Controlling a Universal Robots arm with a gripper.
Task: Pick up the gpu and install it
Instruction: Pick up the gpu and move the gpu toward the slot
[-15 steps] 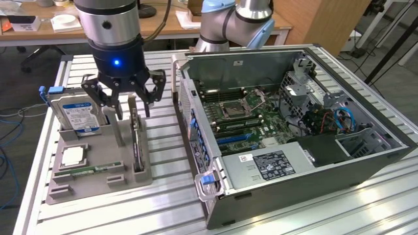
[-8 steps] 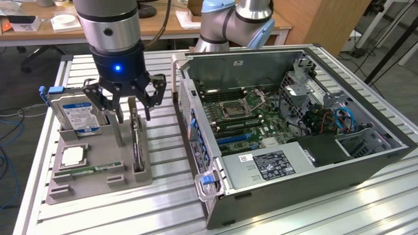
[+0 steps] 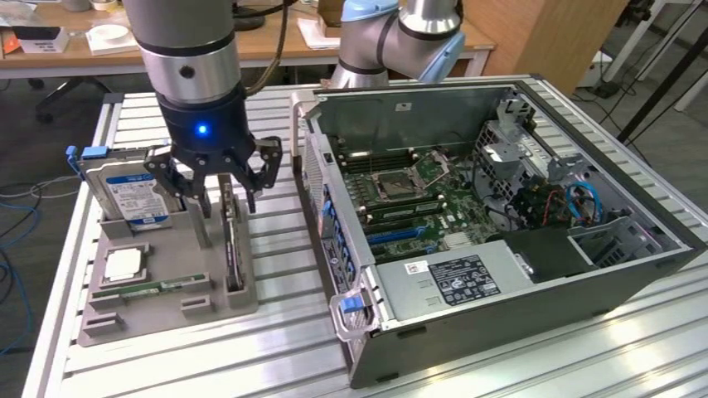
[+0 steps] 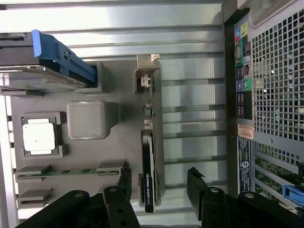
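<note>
Looking down, we see the gripper (image 4: pixel 159 173) with fingers spread wide, one on each side of the gpu (image 4: pixel 147 164). The gpu stands on edge in a slot at the edge of the holder (image 4: pixel 118 152) nearest the case (image 4: pixel 275 71).

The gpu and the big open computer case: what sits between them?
Nothing but bare slatted table, as the wrist view shows between the gpu and the case.
</note>
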